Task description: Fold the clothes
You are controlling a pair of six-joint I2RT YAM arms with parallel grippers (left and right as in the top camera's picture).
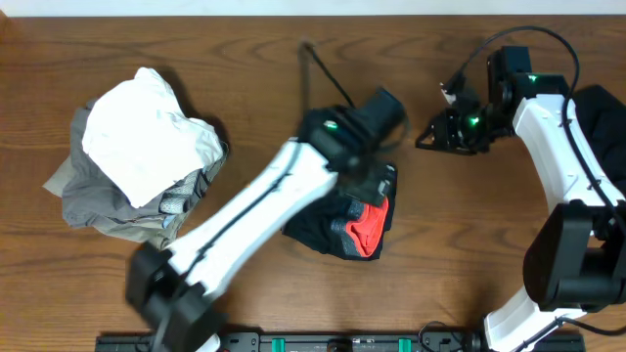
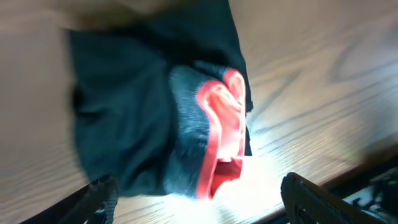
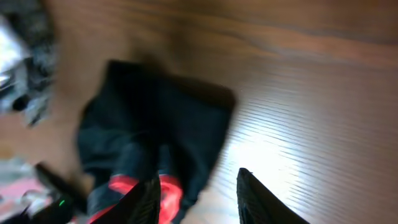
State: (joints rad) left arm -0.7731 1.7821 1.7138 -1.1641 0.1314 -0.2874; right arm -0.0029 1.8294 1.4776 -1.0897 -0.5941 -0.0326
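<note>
1. Plainly, the left pincer (image 2: 199, 180) is released. Its fingers (image 2: 99, 196) are spread wide with nothing between them, high above the trousers (image 2: 137, 106).
2. The right pincer (image 3: 196, 176) is parted too and grasps nothing. It hangs over bare table (image 1: 460, 235), at about 2 o'clock from the trousers and well apart from them.
3. The trousers lie near the table's middle as a compact, roughly square black bundle. The red lining (image 2: 221, 124) shows along its 4 o'clock edge in the overhead view.
4. I judge this garment nearly done: it is gathered into a small packet and let go. The red edge spilling out makes the fold look untidy, so it may need a tuck.
5. A pile (image 1: 137, 156) of white and grey garments sits crumpled at 9 o'clock, none of it folded. By that, much of the task seems left.
</note>
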